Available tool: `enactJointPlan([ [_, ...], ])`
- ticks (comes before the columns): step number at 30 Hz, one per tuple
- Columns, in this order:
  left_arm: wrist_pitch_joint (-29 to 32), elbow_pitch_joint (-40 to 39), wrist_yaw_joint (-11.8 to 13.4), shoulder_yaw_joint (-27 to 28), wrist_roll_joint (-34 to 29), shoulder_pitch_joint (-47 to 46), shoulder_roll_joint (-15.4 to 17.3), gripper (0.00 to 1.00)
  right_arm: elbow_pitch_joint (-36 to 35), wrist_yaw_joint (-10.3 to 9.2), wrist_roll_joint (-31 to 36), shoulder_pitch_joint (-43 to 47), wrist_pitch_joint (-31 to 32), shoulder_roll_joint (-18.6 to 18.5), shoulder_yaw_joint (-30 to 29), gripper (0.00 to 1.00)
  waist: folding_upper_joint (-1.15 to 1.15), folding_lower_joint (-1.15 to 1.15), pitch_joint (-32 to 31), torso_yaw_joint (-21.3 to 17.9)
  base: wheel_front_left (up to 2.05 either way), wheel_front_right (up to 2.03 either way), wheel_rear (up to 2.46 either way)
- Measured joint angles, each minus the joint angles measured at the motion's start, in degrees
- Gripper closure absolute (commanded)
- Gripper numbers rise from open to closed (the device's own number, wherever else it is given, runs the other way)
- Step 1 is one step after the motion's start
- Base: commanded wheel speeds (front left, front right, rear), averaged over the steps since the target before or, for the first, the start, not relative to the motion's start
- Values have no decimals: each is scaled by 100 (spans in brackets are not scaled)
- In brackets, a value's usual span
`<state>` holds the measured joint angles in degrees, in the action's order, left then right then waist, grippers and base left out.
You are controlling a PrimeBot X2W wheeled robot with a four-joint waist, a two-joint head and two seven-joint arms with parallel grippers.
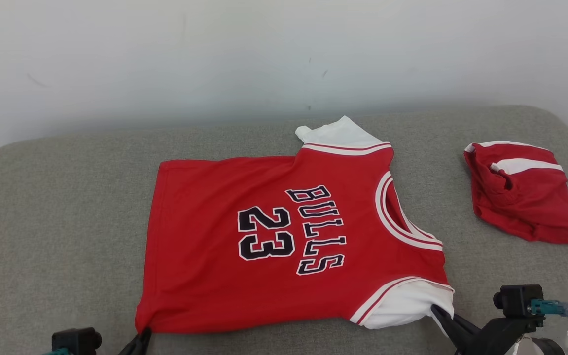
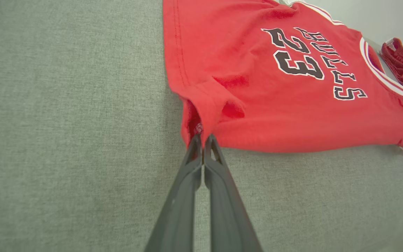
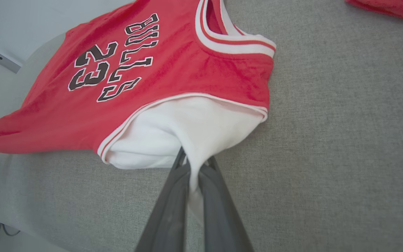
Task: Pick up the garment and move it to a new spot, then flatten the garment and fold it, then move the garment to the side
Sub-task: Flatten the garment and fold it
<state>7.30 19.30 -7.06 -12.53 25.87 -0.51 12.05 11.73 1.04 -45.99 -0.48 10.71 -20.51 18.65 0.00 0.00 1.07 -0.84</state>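
L gripper (image 2: 203, 140) clamped on jersey (image 2: 250, 87) hem corner, R gripper (image 3: 194, 162) clamping white sleeve (image 3: 187, 129) btwn its jaws; I reckon thin bites slip if pull's uneven.

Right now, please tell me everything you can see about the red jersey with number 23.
The jersey is red knit with white sleeves, white-and-red striped trim at neck and armholes, and black, white-edged BULLS and 23. It lies front up, nearly flat, on the grey padded surface, collar toward the robot's right, hem toward its left. The left gripper is shut on the near hem corner; the right gripper is shut on the near sleeve.
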Motion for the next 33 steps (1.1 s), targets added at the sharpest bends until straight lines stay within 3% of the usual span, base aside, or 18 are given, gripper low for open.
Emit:
enactJointPlan([
  [10, 350, -363, -10, -90, 396, -307, 190, 100, -214, 98, -131, -389, 408, -337, -171, 100, 0, 0, -66, -23, 0, 0, 0],
  [18, 983, -321, -11, -382, 810, -1073, 465, 100, 198, 176, -364, -1299, 1055, -334, -99, 100, 0, 0, 75, -60, 0, 0, 0],
  [25, 1490, 179, -11, -487, 1187, -1892, 637, 100, 824, 201, -438, -2257, 1631, -194, 126, 100, 0, 0, 324, -80, 0, 0, 0],
  [33, 1739, 799, -11, -535, 1423, -2551, 615, 100, 1513, 200, -432, -3099, 2009, 146, 336, 100, 0, 1, 710, -140, 0, 0, 0],
])
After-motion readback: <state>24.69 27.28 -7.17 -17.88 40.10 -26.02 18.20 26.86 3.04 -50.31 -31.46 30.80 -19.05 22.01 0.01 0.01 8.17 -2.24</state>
